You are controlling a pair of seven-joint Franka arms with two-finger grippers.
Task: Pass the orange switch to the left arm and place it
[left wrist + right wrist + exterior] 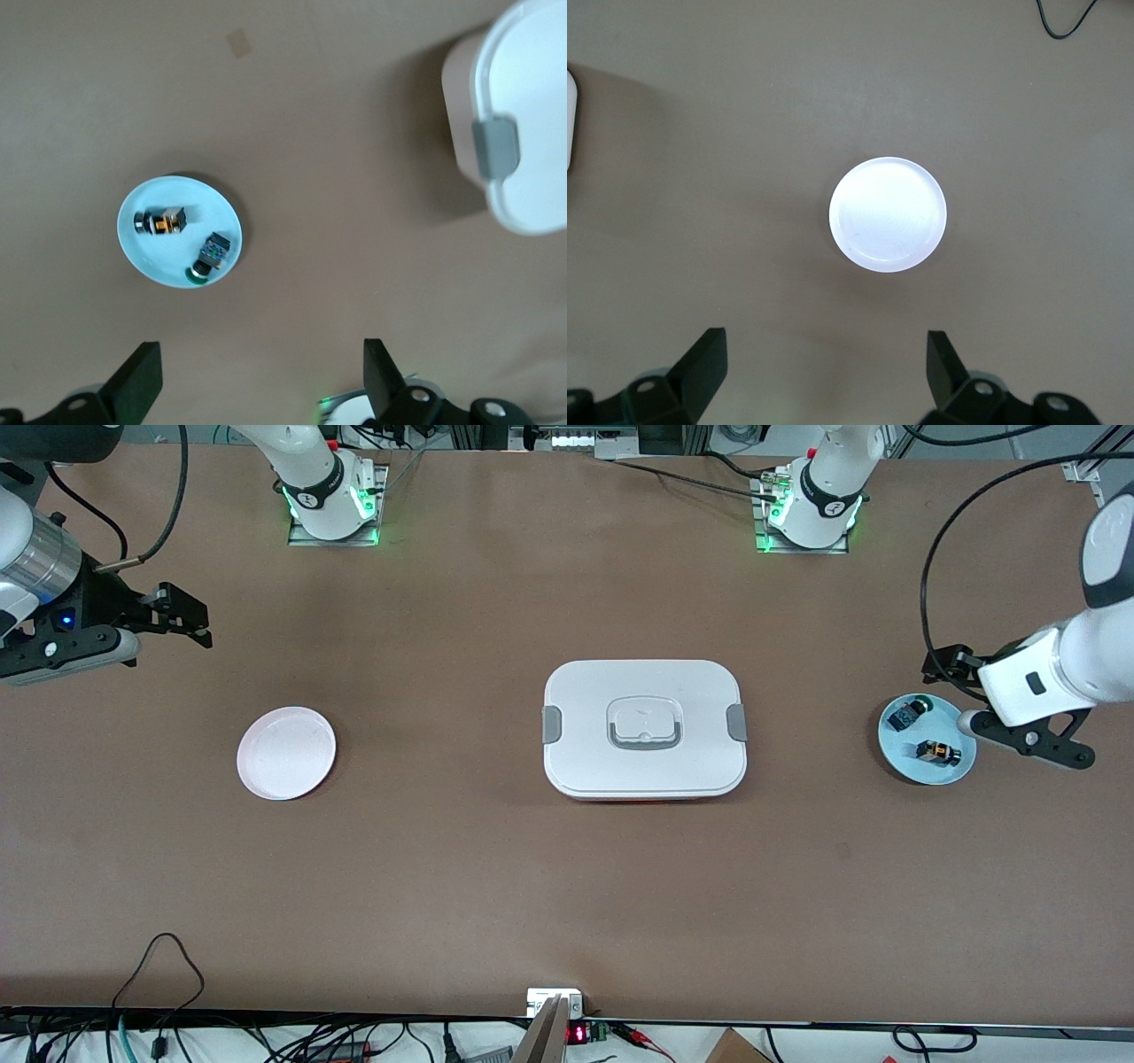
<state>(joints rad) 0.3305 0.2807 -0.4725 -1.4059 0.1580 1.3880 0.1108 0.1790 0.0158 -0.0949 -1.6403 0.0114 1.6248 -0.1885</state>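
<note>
Spreading wide, the fingers of my left gripper [257,385] hold nothing; they hang in the air over the tabletop [496,886] at the left arm's end, just beside the light blue plate [895,755]. The fingers of my right gripper [824,381] are spread just as wide and empty, up over the right arm's end of the tabletop, where that arm waits.

Outward from my left fingers, the orange switch [162,222] lies on its side on the blue plate, untouched and apart from both fingertips. A black-and-blue component [211,255] lies on the same plate, near the switch but not touching it; in the front view the switch [937,753] is the one nearer to the camera.

Outward from my right fingers, the white plate [888,214] sits bare on open brown tabletop, with free surface all around its rim.

Between the two plates stands the box [644,729], lid on, grey clasps at both short ends. Its rounded corner and one clasp [494,148] show in my left wrist view, well apart from the blue plate. Broad bare tabletop stretches nearer the front camera than the box, and another strip runs between the box and the arm bases.
</note>
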